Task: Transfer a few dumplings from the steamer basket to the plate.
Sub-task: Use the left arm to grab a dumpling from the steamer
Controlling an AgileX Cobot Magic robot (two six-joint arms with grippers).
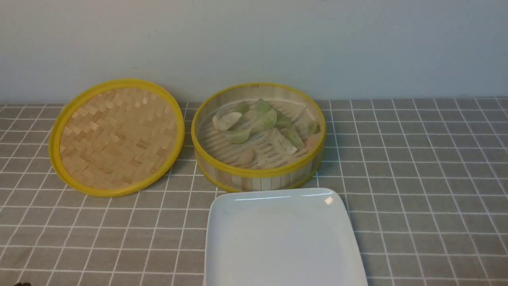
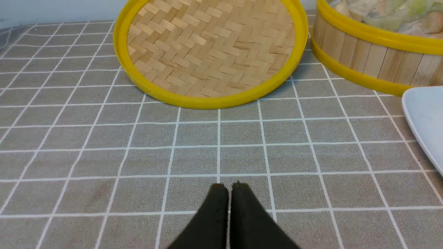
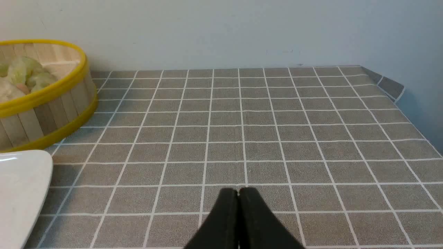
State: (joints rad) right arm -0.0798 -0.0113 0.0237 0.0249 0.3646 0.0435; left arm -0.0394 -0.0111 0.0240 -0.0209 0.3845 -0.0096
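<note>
The round bamboo steamer basket (image 1: 222,167) stands at mid table with several dumplings (image 1: 262,119) inside, pale green, whitish and pinkish. Directly in front of it lies the white plate (image 1: 278,238), with nothing on it. Neither arm shows in the front view. In the left wrist view my left gripper (image 2: 229,186) is shut and holds nothing, low over the cloth short of the lid; the basket (image 2: 367,58) and plate corner (image 2: 425,117) show at one side. My right gripper (image 3: 238,191) is shut and holds nothing, over bare cloth, with the basket (image 3: 52,110) and plate (image 3: 20,186) off to the side.
A flat woven bamboo lid (image 1: 117,137) with a yellow rim lies left of the basket, touching or nearly touching it. A grey checked cloth (image 1: 416,178) covers the table. A pale wall runs along the back, and the cloth's far corner (image 3: 391,86) shows in the right wrist view.
</note>
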